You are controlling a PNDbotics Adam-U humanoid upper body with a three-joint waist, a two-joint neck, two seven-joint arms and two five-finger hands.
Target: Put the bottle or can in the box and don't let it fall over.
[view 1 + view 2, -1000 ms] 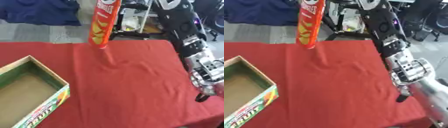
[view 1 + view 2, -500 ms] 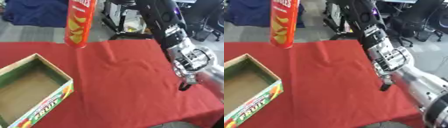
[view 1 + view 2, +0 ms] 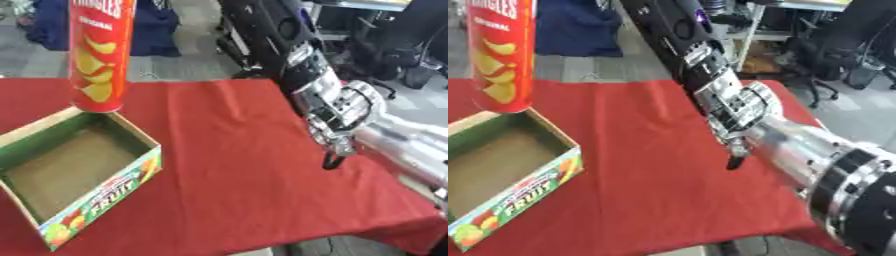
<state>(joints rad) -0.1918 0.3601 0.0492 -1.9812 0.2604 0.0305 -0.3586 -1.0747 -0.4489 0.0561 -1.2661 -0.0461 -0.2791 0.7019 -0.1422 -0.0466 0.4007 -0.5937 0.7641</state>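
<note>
A red can (image 3: 101, 55) with pictured crisps is held upright over the far edge of the cardboard box (image 3: 79, 175), which is labelled "FRUIT". The right hand (image 3: 337, 117) is out of view above the red worktop (image 3: 236, 150), holding the can, its finger state unclear.

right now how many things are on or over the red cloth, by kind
Chip cans: 1, red can, upright, over the box's far edge
Boxes: 1, open fruit box, empty
Robot hands: 1, right hand, out of view, holding the can
Total: 3
</note>
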